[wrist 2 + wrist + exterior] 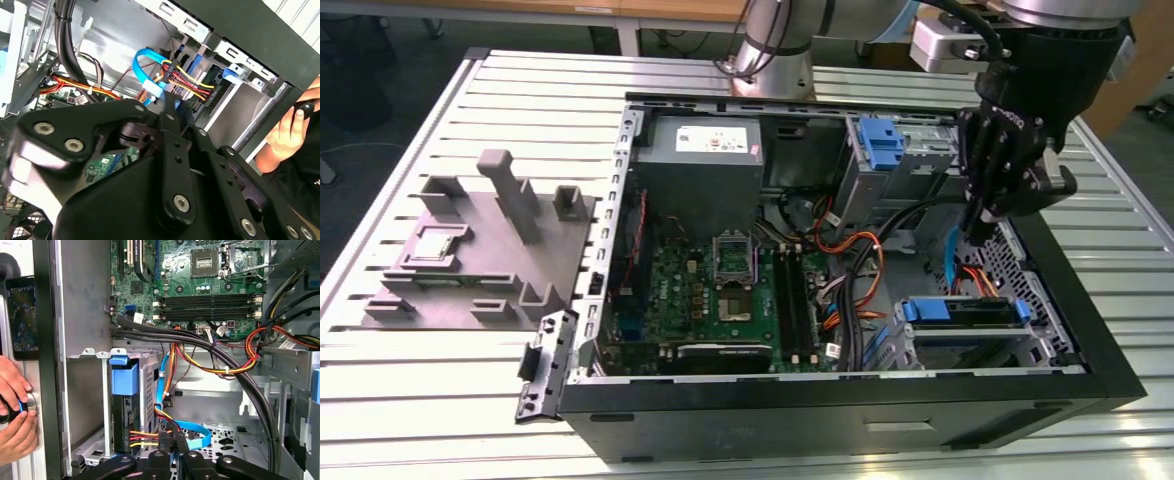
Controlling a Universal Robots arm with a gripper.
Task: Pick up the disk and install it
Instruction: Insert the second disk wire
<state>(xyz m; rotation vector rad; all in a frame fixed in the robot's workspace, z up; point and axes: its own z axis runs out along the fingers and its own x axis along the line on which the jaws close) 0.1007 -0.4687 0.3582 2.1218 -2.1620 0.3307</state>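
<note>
I'm watching the gripper (983,228) hanging inside the open computer case (1107,380), its fingers (170,447) pressed together and holding the blue cable. The disk (963,312) is sitting in the lower drive cage near the case's front; in the first wrist view (124,405) its blue carrier tab is showing, with cables plugged in behind. I'm judging it rigid, fairly heavy and shock-sensitive, so I'd be gripping the carrier's edges, not the label face. A hand (15,412) is resting outside the case wall.

A robotics lab: opened computer case (854,400) on slotted aluminium table (400,400).
</note>
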